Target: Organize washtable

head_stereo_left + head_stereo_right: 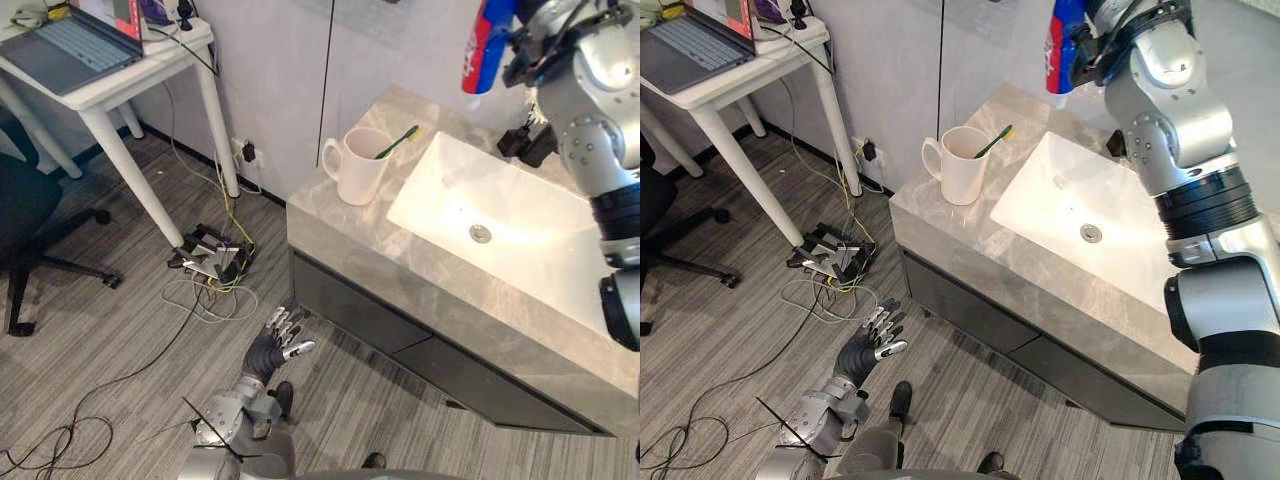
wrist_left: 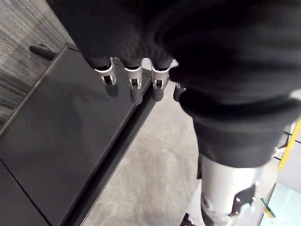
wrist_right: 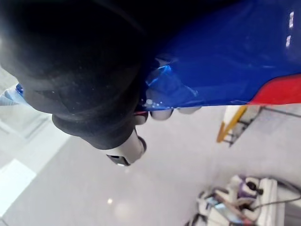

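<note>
My right hand (image 1: 528, 42) is raised above the back of the washtable (image 1: 340, 228), shut on a blue and red tube (image 1: 486, 44), which shows up close as tube (image 3: 235, 61) in the right wrist view. A white mug (image 1: 358, 166) stands on the marble top left of the white basin (image 1: 440, 200), with a green toothbrush (image 1: 398, 140) leaning in it. My left hand (image 1: 276, 340) hangs low beside the dark cabinet front (image 2: 61, 141), fingers (image 2: 134, 87) straight and holding nothing.
At the far left stands a white desk (image 1: 110, 95) with a laptop (image 1: 70, 50). A dark office chair (image 1: 25, 225) is beside it. A power strip and loose cables (image 1: 215, 258) lie on the floor by the washtable's left end.
</note>
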Tool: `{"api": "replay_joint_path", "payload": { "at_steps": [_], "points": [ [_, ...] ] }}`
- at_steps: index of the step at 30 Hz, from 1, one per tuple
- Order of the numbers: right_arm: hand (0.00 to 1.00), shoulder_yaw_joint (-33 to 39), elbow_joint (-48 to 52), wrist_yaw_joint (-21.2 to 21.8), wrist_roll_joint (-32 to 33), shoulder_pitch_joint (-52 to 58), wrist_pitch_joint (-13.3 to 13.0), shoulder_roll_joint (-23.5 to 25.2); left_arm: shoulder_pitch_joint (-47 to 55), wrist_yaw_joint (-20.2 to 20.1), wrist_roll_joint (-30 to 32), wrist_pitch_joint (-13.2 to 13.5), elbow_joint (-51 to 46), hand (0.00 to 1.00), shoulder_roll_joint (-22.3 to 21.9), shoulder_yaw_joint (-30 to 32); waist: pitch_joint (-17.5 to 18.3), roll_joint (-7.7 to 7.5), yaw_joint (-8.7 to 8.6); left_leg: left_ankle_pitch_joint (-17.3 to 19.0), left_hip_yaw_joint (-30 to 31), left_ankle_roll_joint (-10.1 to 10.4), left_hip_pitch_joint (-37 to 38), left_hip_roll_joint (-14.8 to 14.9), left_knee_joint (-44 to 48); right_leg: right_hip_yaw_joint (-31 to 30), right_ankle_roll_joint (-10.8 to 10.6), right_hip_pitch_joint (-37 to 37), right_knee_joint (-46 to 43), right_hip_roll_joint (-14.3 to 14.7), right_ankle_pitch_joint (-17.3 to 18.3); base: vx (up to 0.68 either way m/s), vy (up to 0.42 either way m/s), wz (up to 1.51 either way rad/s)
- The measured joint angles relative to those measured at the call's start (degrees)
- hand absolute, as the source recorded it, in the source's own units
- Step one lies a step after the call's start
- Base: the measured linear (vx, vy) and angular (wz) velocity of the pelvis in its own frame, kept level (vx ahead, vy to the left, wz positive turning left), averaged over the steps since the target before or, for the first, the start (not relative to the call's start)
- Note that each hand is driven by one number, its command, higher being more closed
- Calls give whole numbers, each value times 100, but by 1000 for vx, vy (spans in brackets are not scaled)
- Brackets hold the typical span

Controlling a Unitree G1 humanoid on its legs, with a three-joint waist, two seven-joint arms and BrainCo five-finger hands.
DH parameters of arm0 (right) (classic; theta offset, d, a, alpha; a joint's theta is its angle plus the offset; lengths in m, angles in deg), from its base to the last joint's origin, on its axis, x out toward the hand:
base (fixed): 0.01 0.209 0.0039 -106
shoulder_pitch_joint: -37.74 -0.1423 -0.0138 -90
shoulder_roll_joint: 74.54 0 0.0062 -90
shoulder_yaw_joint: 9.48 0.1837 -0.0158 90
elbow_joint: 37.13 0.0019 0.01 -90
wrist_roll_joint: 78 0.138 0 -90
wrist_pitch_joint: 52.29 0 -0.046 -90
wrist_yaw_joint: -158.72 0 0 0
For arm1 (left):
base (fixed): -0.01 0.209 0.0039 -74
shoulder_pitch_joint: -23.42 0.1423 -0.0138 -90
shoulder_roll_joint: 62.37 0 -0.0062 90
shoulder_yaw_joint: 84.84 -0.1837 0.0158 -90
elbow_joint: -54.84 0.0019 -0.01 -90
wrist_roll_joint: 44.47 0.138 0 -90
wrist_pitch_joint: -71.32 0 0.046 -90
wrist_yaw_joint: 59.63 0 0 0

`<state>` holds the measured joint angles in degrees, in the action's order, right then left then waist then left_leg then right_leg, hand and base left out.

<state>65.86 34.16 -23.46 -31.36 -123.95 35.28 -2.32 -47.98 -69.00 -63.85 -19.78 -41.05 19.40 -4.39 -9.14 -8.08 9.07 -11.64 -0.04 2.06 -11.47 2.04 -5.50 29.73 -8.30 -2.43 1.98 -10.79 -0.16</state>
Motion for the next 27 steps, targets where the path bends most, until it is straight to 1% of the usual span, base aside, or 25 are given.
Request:
{"api": "replay_joint_path", "payload": {
  "at_steps": [1,2,4,7,9,12,14,17,20,27],
  "points": [
    [100,272,-1,-158,0,109,-104,314,-35,71,15,-8,53,0,-10,-11,-30,-41,24,0,4,0,-4,-1,2,7,0,2,1,-4,0,48,-5,4],
    [100,380,-2,-211,3,153,-134,431,-62,85,31,-12,92,0,-27,-12,-51,-48,44,0,4,0,-4,-1,2,9,0,2,0,-5,0,32,-5,1],
    [100,538,-3,-464,19,199,-234,723,-173,134,36,-36,152,0,-82,-72,-166,-47,91,0,9,0,-11,-1,1,13,0,16,-21,-11,0,0,0,0],
    [100,543,-2,-655,64,198,-380,950,-205,206,36,-38,207,0,-99,-186,-221,-43,96,4,35,2,-33,-2,-9,14,0,73,-86,-18,4,-41,23,-3],
    [100,554,-1,-672,110,198,-451,1013,-201,224,36,-39,233,0,-93,-207,-227,-39,97,24,66,27,-38,-4,-38,26,-1,72,-92,-22,6,-41,16,2],
    [100,561,18,-758,132,198,-651,1123,-202,248,34,-37,294,0,-92,-217,-232,-34,98,33,114,33,-56,-5,-39,70,0,70,-106,-17,16,-37,15,7],
    [100,597,74,-786,185,198,-739,1191,-199,285,34,-37,338,0,-90,-226,-241,-32,94,32,133,34,-86,-4,-38,118,1,72,-104,-10,18,-33,14,11],
    [100,701,268,-795,176,198,-825,1384,-194,350,35,-37,353,0,-85,-228,-307,-54,117,29,133,34,-106,-10,-37,153,1,70,-101,-13,18,-22,18,7],
    [100,704,299,-819,172,199,-830,1530,-189,358,35,-37,410,0,-78,-230,-340,-95,118,26,146,32,-141,-17,-19,173,0,86,-91,-13,17,-1,13,3],
    [100,704,335,-904,99,263,-830,1570,-179,372,35,-36,472,0,-80,-386,-390,-145,116,2,209,3,-215,-33,-4,220,-1,136,-84,-14,16,8,4,2]
  ]
}}
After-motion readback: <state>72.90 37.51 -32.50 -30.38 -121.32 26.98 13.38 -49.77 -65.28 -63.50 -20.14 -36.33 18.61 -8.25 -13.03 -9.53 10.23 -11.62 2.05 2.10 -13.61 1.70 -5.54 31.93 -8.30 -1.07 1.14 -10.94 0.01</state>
